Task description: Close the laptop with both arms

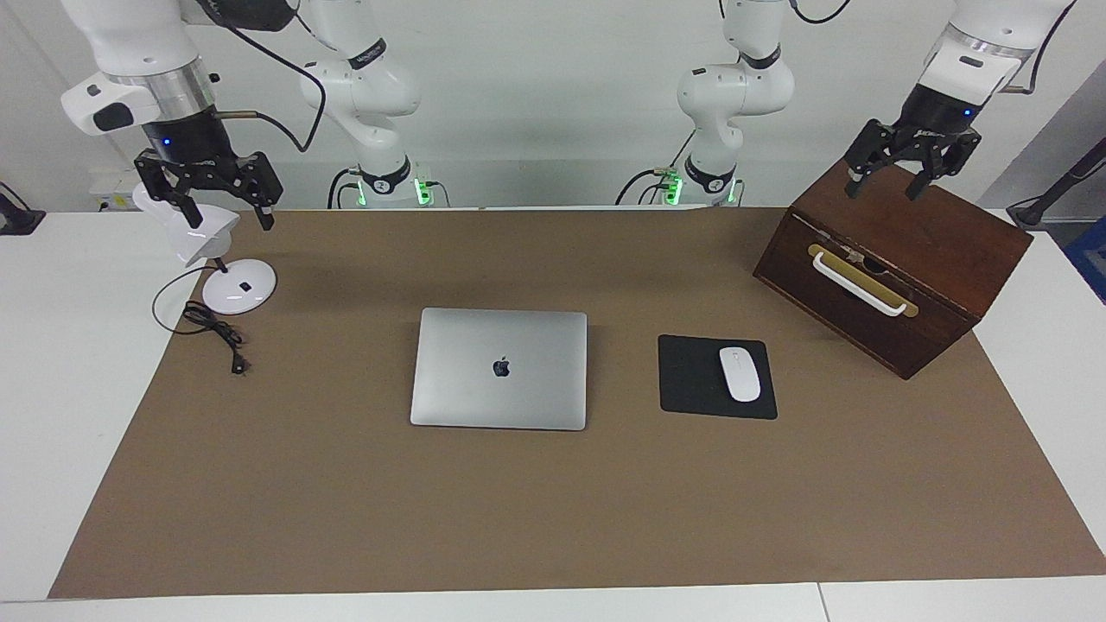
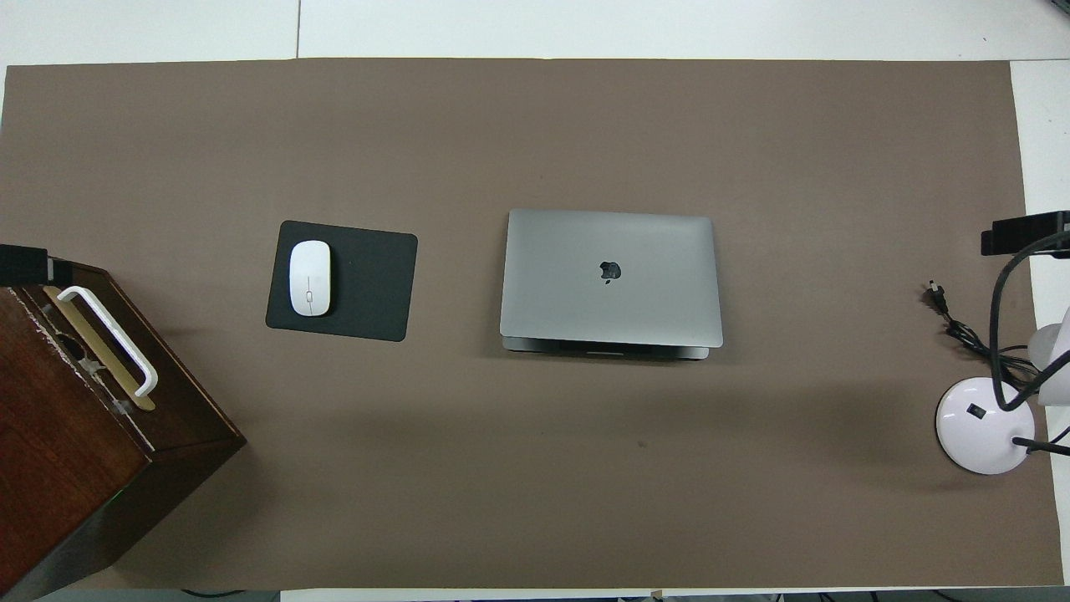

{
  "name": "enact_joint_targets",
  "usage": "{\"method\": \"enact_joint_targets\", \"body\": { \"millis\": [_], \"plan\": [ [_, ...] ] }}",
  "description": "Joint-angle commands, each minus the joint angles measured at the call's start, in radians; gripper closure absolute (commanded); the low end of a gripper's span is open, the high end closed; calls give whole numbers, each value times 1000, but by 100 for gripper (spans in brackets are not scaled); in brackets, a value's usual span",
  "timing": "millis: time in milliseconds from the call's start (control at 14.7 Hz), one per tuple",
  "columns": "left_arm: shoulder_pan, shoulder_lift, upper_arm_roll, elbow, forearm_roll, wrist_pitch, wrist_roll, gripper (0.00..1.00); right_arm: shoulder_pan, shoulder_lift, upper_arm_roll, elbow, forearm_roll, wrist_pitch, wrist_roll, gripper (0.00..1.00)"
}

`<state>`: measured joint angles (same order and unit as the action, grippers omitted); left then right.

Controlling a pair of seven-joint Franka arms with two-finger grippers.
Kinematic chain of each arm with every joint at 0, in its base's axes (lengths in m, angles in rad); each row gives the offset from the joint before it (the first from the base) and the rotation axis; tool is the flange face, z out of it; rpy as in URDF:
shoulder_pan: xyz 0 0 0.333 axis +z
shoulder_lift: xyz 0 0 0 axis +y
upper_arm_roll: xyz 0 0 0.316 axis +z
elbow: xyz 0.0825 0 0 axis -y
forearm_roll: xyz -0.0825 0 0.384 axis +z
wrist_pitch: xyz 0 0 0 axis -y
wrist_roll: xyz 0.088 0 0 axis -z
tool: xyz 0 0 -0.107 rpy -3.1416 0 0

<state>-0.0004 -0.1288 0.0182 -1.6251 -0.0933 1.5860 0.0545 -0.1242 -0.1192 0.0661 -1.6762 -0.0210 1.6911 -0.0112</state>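
Here's the bench [image 1: 536,518] under its brown mat, and the job looks unfinished. On the left arm's end sits the wooden box [image 1: 899,259]; above its top hangs the left gripper [image 1: 899,177], fingers spread, carrying nothing. In the middle of the mat lies the laptop [image 1: 499,369], lid partly raised, logo up, nothing touching it. From overhead a thin sliver of the base shows under the lid's edge nearest the robots, so I'd call it ajar, not shut. Beside it, toward the left arm's end, are the black mousepad [image 1: 696,376] and white mouse [image 1: 740,373]. Over the desk lamp [image 1: 229,281] at the other end hangs the right gripper [image 1: 225,207], released, empty. Still the lid to shut, I'd judge.
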Motion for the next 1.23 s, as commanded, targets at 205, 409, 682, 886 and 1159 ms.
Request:
{"method": "enact_joint_targets", "body": {
  "millis": [205,409,682,886,1159],
  "plan": [
    [3,35,-11,-10,75,-60,4,0,-15,-17,4,-14,19,5,5,0],
    [7,32,-11,-22,75,-78,5,0,-17,-17,4,-14,19,5,5,0],
    [10,31,-12,-22,73,-87,5,0,-15,-17,4,-16,19,10,1,0],
    [11,28,-11,-32,73,-90,5,0,-15,-19,4,-20,18,12,0,0],
    [11,28,-11,-32,73,-89,5,0,-15,-19,4,-25,19,15,0,0]
  ]
}}
